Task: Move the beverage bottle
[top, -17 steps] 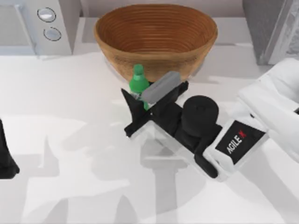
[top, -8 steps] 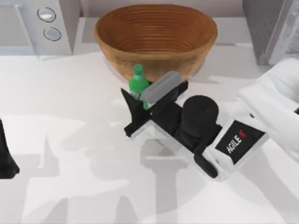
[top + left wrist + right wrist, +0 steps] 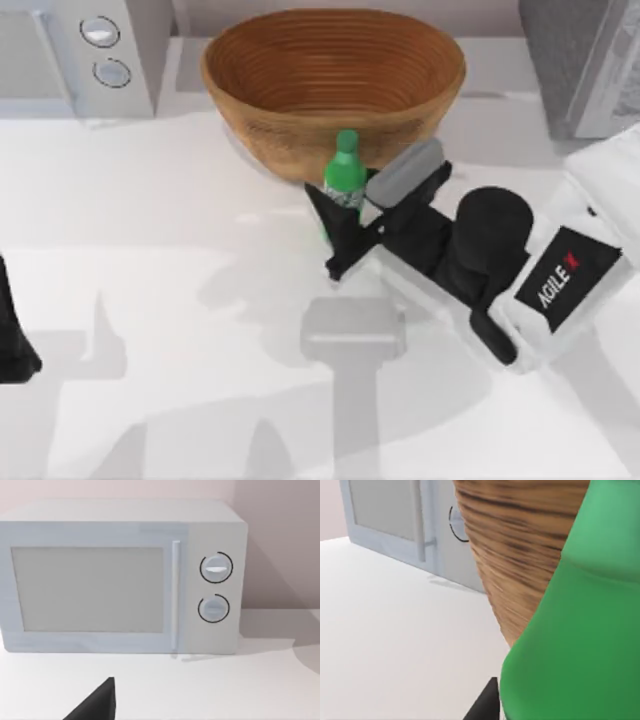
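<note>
Bottle first: the beverage bottle (image 3: 344,178) stands upright a little right of centre in the upper half of the top view, its green cap up, just in front of the woven basket (image 3: 333,85) and overlapping the basket's near wall from this angle. You can see your right gripper (image 3: 352,222) clamped on its lower body, one dark finger on the bottle's left and the grey-topped finger on its right, so the green body sits squeezed between them. Whether the bottle's base touches the table (image 3: 150,240) you cannot tell from above; a soft grey shadow lies on the white surface below and slightly left of the gripper.

Your right arm runs from the gripper toward the right edge of the frame, its white housing with the AgileX lettering at mid-right.

In the right wrist view the bottle's green body (image 3: 575,645) takes up the right half of the picture, very close to the lens, with the brown basket weave (image 3: 520,545) behind it and the microwave (image 3: 395,525) in the upper left.

Your left gripper (image 3: 12,335) sits parked at the far left edge of the top view, low on the frame. Its wrist camera faces the microwave (image 3: 120,580), with a dark fingertip (image 3: 97,704) at the bottom of that picture.
</note>
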You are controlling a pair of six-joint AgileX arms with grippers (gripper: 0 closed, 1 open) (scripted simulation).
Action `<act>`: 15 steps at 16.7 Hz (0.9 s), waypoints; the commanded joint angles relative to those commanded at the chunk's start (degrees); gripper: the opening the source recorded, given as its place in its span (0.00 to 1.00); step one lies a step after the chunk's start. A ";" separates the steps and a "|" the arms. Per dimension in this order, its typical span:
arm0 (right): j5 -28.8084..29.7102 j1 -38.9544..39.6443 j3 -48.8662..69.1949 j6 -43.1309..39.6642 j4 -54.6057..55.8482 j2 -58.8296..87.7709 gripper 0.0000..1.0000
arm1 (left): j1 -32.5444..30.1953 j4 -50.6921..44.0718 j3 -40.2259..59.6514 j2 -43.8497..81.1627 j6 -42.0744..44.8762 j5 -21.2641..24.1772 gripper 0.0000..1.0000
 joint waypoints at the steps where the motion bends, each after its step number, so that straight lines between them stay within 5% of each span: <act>1: -3.22 -3.20 -1.71 0.05 0.85 -0.76 0.00 | 0.00 0.00 0.00 0.00 0.00 0.00 1.00; 10: -38.92 -39.18 -20.74 0.33 8.60 -11.31 0.00 | 0.00 0.00 0.00 0.00 0.00 0.00 1.00; 15: -48.22 -48.53 -26.32 0.37 10.79 -15.41 0.00 | 0.00 0.00 0.00 0.00 0.00 0.00 1.00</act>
